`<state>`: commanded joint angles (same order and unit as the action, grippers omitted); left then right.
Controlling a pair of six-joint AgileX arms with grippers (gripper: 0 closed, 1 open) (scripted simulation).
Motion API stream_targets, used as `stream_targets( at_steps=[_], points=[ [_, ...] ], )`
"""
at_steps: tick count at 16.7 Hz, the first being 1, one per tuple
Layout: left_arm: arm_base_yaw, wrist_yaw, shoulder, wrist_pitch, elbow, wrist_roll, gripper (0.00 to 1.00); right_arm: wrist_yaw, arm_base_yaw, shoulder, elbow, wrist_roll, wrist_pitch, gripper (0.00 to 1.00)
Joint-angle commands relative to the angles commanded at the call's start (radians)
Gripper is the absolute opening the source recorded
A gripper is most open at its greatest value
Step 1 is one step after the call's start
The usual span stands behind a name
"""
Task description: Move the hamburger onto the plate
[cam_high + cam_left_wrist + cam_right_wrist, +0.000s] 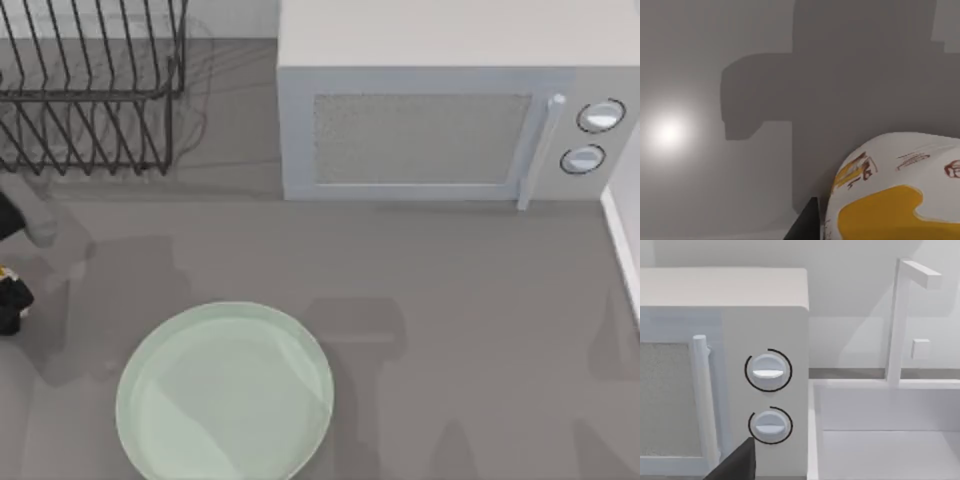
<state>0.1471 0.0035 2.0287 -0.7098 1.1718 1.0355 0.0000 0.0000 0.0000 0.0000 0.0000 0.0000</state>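
at the table's far left edge the left gripper (12,300) carries the hamburger (895,192), seemingly pinched though i cannot tell its fingers' spread, well apart from the bare plate (225,392), so placing remains.

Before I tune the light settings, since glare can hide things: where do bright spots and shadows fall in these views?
Left wrist view: a round bright glare spot on the grey table, a broad blocky shadow beside it, and the hamburger close up. Top view: soft arm shadows cross the table near the plate, whose glossy surface shows pale reflections. Right wrist view: evenly lit microwave, faint wall shadows.
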Motion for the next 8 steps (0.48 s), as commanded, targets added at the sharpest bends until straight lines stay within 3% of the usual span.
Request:
stream_targets(
  at_steps=[8],
  points=[
    [-0.002, 0.021, -0.110, -0.238, 0.133, -0.014, 0.00, 0.000, 0.000, 0.000, 0.000, 0.000, 0.000, 1.00]
  ],
)
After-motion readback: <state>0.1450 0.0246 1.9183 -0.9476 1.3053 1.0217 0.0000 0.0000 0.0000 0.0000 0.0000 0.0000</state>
